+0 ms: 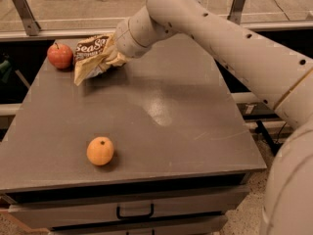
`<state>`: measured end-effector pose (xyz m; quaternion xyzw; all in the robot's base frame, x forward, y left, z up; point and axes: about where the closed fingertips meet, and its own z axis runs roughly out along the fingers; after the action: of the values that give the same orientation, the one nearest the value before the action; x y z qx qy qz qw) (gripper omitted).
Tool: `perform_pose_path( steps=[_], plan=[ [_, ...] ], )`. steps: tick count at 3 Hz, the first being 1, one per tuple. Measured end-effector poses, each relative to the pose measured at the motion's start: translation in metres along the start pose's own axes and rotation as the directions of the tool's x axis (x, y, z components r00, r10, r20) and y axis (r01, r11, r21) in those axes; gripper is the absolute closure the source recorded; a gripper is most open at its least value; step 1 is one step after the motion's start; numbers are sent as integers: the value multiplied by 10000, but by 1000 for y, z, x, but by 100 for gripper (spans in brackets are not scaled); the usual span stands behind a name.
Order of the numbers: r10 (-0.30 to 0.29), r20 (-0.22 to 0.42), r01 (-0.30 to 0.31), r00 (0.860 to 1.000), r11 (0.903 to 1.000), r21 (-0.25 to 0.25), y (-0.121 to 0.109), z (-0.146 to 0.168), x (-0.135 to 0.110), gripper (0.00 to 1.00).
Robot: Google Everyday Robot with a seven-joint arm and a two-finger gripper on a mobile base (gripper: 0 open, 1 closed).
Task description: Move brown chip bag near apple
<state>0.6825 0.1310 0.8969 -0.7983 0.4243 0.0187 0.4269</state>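
Tool (114, 56) releasing brown chip bag (91, 58) — table (186, 126) far-left, just beside apple (59, 56).

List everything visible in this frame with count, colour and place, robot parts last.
apple: one, red, far left corner of the table.
brown chip bag: one, dark brown with white lettering and a tan lower edge, tilted, close to the right of the apple.
orange fruit: one, orange, near left part of the table, on its own.
table: one, grey, fills the middle of the view.
drawer handle: one, black, on the front below the table top.
arm: one, off-white, reaches in from the right over the table's far side.
end effector: one, off-white, at the bag's right edge, opening to release it.
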Motion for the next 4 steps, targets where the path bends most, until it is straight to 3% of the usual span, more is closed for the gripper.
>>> perform_pose_path(
  steps=[2,3,4],
  plan=[
    [58,-350,-49,9994,9997,244,-8,-5,17,12],
    [453,-193,-441,9988,9975,543,-14,-20,15,0],
    [1870,-75,-1857,9823,9789,851,-22,-72,33,0]
  ],
)
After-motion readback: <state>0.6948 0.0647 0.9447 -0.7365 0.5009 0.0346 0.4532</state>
